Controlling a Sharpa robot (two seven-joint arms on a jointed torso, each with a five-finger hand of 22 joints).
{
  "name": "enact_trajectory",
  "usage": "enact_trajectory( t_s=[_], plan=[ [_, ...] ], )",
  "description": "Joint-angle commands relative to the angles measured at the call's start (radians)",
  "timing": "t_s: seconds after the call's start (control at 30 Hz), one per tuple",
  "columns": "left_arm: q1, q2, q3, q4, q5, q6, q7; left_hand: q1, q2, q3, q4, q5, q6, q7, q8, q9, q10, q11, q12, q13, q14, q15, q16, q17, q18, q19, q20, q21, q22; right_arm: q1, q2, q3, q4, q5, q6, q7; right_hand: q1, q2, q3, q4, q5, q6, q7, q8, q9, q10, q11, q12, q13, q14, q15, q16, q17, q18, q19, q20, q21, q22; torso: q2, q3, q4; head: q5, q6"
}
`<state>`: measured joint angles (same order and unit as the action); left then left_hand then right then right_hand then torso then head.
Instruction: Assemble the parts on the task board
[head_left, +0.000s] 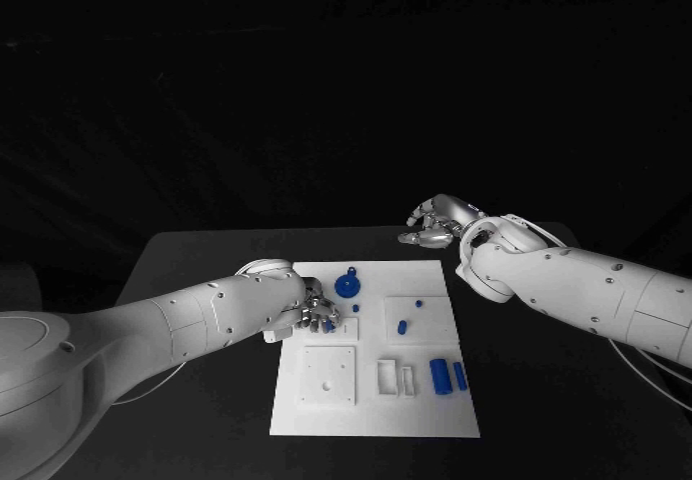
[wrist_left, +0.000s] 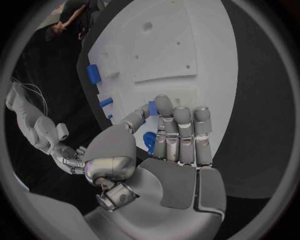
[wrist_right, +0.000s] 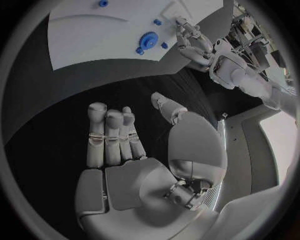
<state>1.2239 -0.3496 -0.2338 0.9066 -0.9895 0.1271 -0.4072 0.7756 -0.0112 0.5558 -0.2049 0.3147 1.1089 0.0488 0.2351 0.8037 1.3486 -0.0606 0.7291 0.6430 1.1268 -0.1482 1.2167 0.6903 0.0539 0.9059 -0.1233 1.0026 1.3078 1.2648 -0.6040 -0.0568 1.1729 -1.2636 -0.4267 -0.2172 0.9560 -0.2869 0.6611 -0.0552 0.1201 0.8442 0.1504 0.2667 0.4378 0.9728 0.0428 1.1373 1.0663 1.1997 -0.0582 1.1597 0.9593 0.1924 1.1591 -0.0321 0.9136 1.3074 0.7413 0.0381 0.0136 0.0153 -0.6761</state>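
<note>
Blue part (wrist_left: 149, 141) pinched in left hand (head_left: 319, 316) over task board (head_left: 433, 425), axis unclear; right hand (head_left: 433, 224) empty, fingers apart.

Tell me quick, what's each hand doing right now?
Left hand: fingers on a blue part at the board; whether it grips, cannot be told.
Right hand: open, holding nothing.

White task board (head_left: 433, 410) flat mid-table — blue parts (head_left: 438, 377) scattered on it.

Task board (head_left: 325, 410) mid-table, left hand (head_left: 317, 314) on its left part, right hand (head_left: 433, 225) behind it.
</note>
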Motion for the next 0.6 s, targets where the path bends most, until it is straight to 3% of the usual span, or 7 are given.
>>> enact_trajectory(
  t_s=[0.03, 0.2, 0.43, 0.6],
  plan=[
    [-0.002, 0.001, -0.001, 0.002, 0.019, -0.013, 0.011, 0.036, 0.019, 0.01, -0.023, 0.01, -0.005, 0.002, -0.004, 0.001, -0.004, 0.001, 0.004, 0.001, -0.006, -0.001, 0.004, -0.001, -0.006, -0.004, -0.111, 0.0, 0.019, 0.0, 0.0, 0.0, 0.0, -0.003, 0.013, 0.005, 0.0, 0.006, -0.002, 0.004, 0.004, -0.002, 0.008, 0.004, -0.001, -0.007, 0.002, 0.007, -0.002, -0.003, -0.007, 0.003, -0.001, 0.069, -0.001, -0.004, -0.005, 0.016, 0.0, 0.0002, 0.0001, 0.0, 0.001],
    [-0.002, 0.0, -0.001, 0.01, 0.021, -0.004, 0.018, 0.102, 0.055, 0.031, -0.071, 0.008, -0.001, 0.002, -0.004, 0.006, -0.003, 0.001, 0.007, 0.001, -0.006, 0.001, 0.006, -0.003, -0.008, -0.003, -0.111, 0.004, 0.019, 0.0, 0.0, 0.0, 0.001, -0.003, 0.015, 0.004, 0.0, 0.006, -0.002, 0.004, 0.004, -0.002, 0.008, 0.003, -0.001, -0.007, 0.002, 0.007, -0.002, -0.003, -0.007, 0.003, -0.001, 0.069, -0.001, -0.004, -0.005, 0.016, 0.0, 0.0003, -0.0005, 0.002, 0.001],
    [-0.001, -0.02, 0.0, 0.025, 0.023, 0.001, 0.017, 0.126, 0.065, 0.031, -0.077, -0.015, 0.005, 0.0, -0.001, 0.011, -0.002, 0.001, 0.008, 0.0, -0.005, 0.004, 0.008, -0.005, -0.011, -0.003, -0.109, 0.004, 0.018, 0.0, -0.002, 0.0, 0.001, -0.003, 0.018, 0.003, -0.001, 0.006, -0.002, 0.004, 0.004, -0.003, 0.008, 0.003, -0.001, -0.007, 0.002, 0.007, -0.002, -0.003, -0.006, 0.003, -0.001, 0.069, -0.002, -0.004, -0.005, 0.016, 0.0, 0.0006, -0.0004, 0.001, 0.0],
    [0.003, -0.037, 0.005, 0.046, 0.023, 0.02, 0.016, 0.147, 0.072, 0.024, -0.078, -0.07, 0.006, -0.001, 0.001, 0.022, -0.001, -0.001, 0.008, -0.002, -0.004, 0.005, 0.01, -0.006, -0.011, -0.004, -0.108, 0.004, 0.017, 0.0, -0.004, 0.0, 0.001, -0.003, 0.018, 0.003, -0.001, 0.006, -0.002, 0.004, 0.003, -0.003, 0.008, 0.003, -0.001, -0.007, 0.002, 0.007, -0.003, -0.003, -0.006, 0.003, -0.001, 0.069, -0.002, -0.004, -0.005, 0.016, 0.0, 0.0007, -0.0002, 0.001, 0.001]
  ],
)
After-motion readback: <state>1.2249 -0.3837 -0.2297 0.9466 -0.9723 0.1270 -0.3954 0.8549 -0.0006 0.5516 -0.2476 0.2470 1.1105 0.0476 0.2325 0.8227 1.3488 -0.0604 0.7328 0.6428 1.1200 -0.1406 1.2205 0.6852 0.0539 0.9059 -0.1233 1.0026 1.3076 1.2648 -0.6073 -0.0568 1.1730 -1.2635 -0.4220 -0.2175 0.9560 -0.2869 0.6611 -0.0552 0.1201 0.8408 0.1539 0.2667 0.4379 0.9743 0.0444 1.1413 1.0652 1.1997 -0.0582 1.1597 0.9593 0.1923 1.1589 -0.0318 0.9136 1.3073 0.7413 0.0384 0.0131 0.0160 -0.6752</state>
